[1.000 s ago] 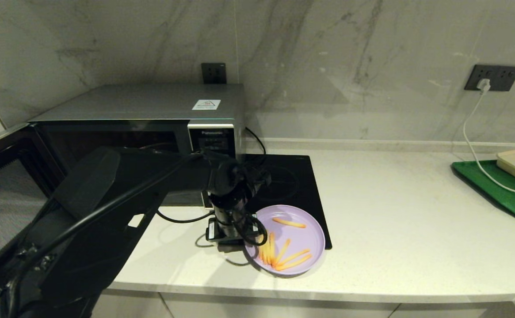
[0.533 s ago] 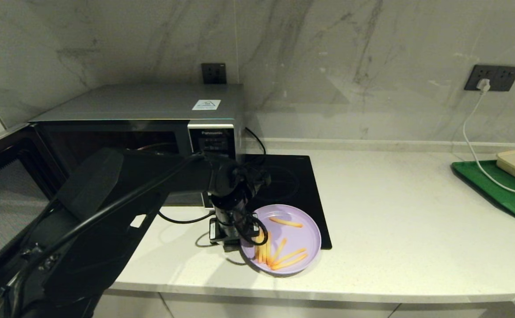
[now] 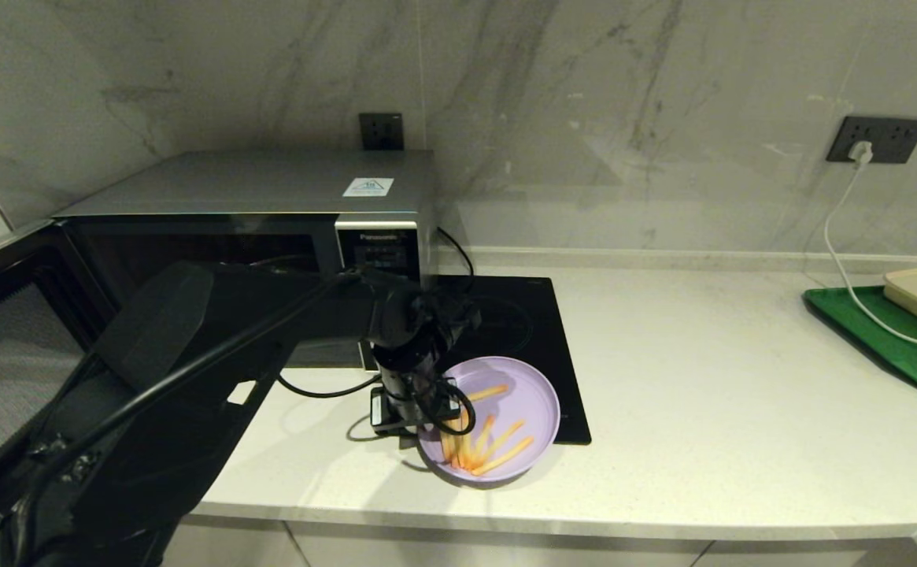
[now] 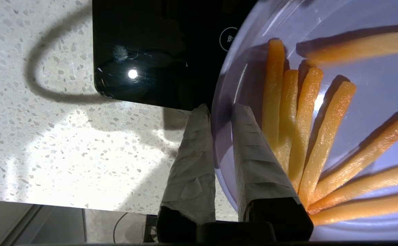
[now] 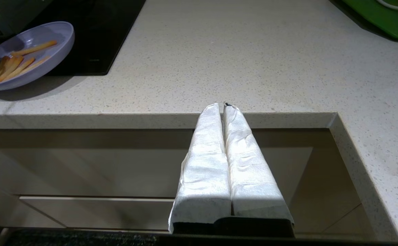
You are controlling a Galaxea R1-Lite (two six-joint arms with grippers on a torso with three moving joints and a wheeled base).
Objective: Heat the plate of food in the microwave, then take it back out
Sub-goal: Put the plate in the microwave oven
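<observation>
Left tool (image 4: 221,109) on plate rim (image 4: 219,136), speckled counter (image 3: 710,409)

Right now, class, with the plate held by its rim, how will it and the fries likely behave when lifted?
The plate looks thin and light, likely stiff. Held by the left tool on one rim only, it may droop. The fries lie loose, so they could slide.

The plate of food (image 3: 517,402) is round and pale purple with a raised rim. It holds thin orange fries (image 3: 480,445), most of them bunched on one side. It is partly over the black cooktop (image 3: 533,331) and partly over the counter. The microwave (image 3: 269,205) is a big silver box standing behind it to the left. Its dark door (image 3: 9,346) hangs wide open.
</observation>
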